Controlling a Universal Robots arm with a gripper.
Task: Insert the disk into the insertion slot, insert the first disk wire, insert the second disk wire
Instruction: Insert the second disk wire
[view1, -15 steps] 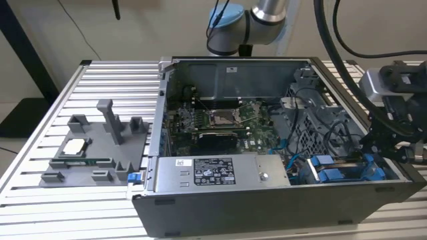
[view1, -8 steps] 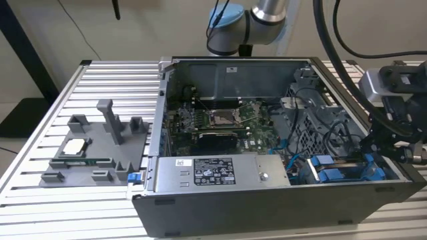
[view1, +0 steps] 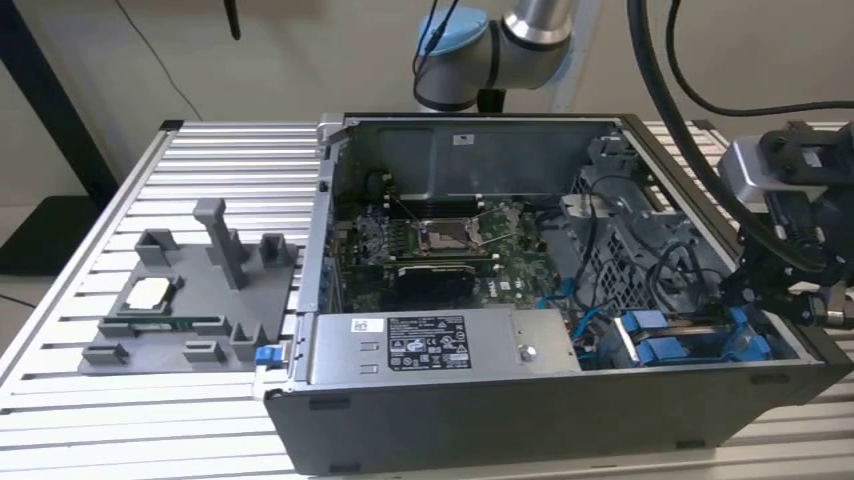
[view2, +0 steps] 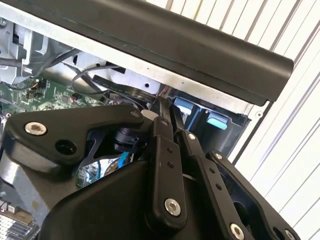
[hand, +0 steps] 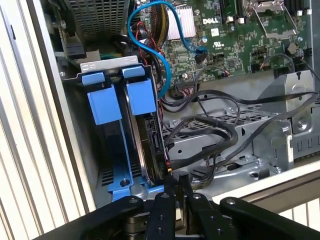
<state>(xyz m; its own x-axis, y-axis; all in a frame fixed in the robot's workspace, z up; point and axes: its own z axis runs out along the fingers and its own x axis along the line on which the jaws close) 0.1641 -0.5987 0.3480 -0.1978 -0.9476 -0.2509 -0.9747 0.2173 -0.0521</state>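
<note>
Disk: the disk (hand: 150, 145) stands on edge in its blue caddy, seated inside the insertion slot (hand: 107, 65); in the first wrist view its connector edge faces the cables.
Insertion slot: the bay sits in the computer case's front corner at the exterior view's right (view1: 681, 345), blue rails and tabs showing, just beside the case's side wall.
Wires: black cables (hand: 210, 135) loop across the metal cage near the disk; one red-tipped end (hand: 169, 169) lies close to the disk's lower edge. A blue cable (hand: 150, 35) curves from the motherboard toward the bay. Whether any wire is plugged into the disk cannot be told.
Gripper: the gripper (hand: 178, 182) has its fingertips nearly together, just below the disk's edge and beside the red-tipped end; whether anything is pinched cannot be told. In the second wrist view its fingers (view2: 161, 150) reach in under the case's rim.
Case: the open computer case (view1: 534, 420) lies on its side on the slatted counter (view1: 227, 160), motherboard (view1: 454, 250) and power-supply box (view1: 427, 345) exposed.
Fixture: a grey tray (view1: 187, 300) rests on the counter at the exterior view's left.
</note>
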